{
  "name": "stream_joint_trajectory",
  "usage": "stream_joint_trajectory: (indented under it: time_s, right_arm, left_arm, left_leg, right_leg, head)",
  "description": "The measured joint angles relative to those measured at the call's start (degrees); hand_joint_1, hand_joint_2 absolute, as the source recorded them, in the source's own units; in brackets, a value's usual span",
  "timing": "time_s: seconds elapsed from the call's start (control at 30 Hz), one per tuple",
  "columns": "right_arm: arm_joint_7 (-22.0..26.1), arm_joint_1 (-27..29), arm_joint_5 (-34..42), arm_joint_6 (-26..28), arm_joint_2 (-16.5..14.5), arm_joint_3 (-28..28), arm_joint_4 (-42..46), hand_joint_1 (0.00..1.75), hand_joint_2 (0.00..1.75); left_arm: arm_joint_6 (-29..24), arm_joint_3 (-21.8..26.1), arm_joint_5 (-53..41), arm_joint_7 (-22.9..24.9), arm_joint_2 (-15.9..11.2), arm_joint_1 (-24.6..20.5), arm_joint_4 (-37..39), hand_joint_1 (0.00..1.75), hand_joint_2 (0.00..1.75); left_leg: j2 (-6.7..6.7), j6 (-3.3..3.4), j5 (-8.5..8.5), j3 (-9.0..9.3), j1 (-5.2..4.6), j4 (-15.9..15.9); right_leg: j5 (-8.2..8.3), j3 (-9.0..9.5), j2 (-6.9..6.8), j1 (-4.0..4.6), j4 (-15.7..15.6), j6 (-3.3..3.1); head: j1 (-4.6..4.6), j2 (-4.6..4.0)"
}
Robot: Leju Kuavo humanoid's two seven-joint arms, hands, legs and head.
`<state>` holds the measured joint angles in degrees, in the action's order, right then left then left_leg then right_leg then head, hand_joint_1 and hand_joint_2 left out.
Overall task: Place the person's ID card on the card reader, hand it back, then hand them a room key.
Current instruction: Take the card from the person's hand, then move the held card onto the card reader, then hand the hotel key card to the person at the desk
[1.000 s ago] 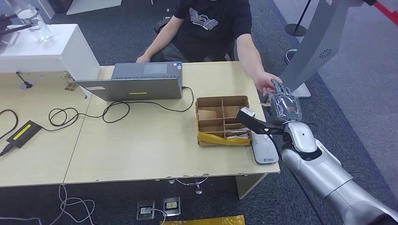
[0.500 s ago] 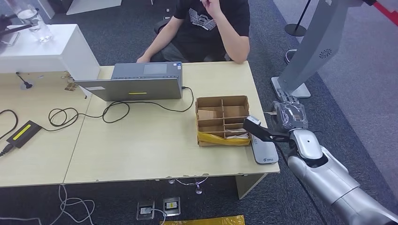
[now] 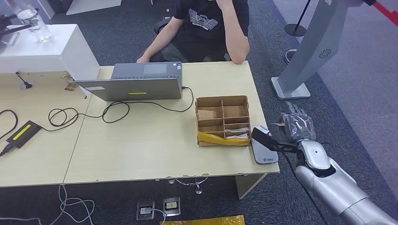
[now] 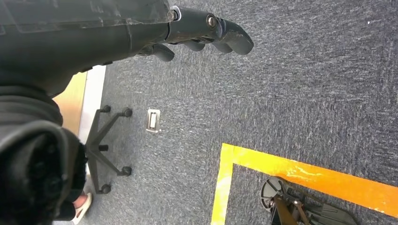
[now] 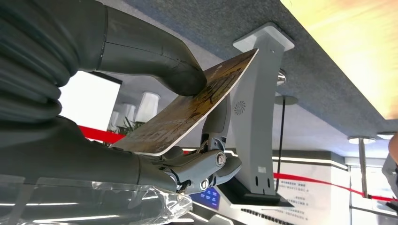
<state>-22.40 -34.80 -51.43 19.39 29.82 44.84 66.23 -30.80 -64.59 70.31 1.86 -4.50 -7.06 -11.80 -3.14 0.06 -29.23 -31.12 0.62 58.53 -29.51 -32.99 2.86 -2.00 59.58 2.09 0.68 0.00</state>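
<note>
Head view shows the right hand [image 3: 294, 125] past the desk's [image 3: 141, 150] edge, at about 4 o'clock in the picture. Right wrist view shows its thumb pressing an ID card [image 5: 195, 108] against its fingers [image 5: 206, 166], so the card is held tight and tilted. The card reader [image 3: 264, 151] lies flat on the desk corner, just beside a cardboard box [image 3: 222, 120] and near the hand. A person [image 3: 211, 26] sits at 12 o'clock behind a laptop [image 3: 136, 82]. The left hand [image 4: 197, 33] hangs over the carpet with extended fingers holding nothing.
</note>
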Motion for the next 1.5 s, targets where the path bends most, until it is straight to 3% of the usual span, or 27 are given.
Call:
stream_joint_trajectory:
  time_s: [0.43, 0.6, 0.83, 1.2, 1.5]
  right_arm:
    - [2.4, 2.1, 1.3, -1.4, -0.4, 0.7, -1.3, 1.75, 1.75]
    - [7.0, 2.1, 5.5, -0.9, -2.8, 2.4, -4.2, 1.75, 1.75]
    - [9.3, 1.5, 10.2, 1.8, -5.3, 4.1, -9.9, 1.75, 1.75]
    - [9.5, 0.5, 13.4, 3.7, -6.6, 4.3, -14.8, 1.75, 1.75]
    - [6.9, 0.3, 13.8, 5.2, -6.1, 4.3, -14.1, 1.75, 1.75]
  left_arm:
    - [-0.9, 0.1, 1.3, 0.6, 0.4, 0.1, 0.0, 0.00, 0.00]
    - [-1.2, 0.1, 1.7, 0.6, 0.4, 0.0, 0.0, 0.00, 0.00]
    - [-0.9, 0.2, 2.9, 0.0, 0.4, 0.0, 0.0, 0.00, 0.00]
    - [-1.0, 0.2, 2.4, 0.9, 0.2, 0.1, 0.0, 0.00, 0.00]
    - [-0.7, 0.2, 1.7, 1.1, 0.2, 0.1, 0.0, 0.00, 0.00]
  left_leg:
    - [0.00, -0.06, -0.04, -0.02, 0.01, 0.0]
    - [-0.01, -0.06, -0.04, -0.03, 0.04, 0.0]
    - [0.01, -0.07, -0.03, 0.03, 0.04, 0.0]
    - [0.07, -0.12, 0.00, 0.35, 0.03, 0.0]
    - [0.06, -0.14, 0.02, 0.34, 0.03, 0.0]
  right_leg:
    - [0.00, 0.01, 0.00, 0.02, 0.0, 0.00]
    - [0.00, 0.01, 0.01, 0.04, 0.0, 0.00]
    - [0.00, 0.05, 0.02, 0.04, 0.0, 0.00]
    - [0.06, 0.30, 0.13, 0.05, 0.0, -0.05]
    - [0.09, 0.30, 0.14, 0.04, 0.0, -0.03]
  head:
    - [0.02, 0.00]
    - [-0.01, 0.00]
    - [0.01, 0.00]
    - [0.01, 0.00]
    - [0.00, 0.00]
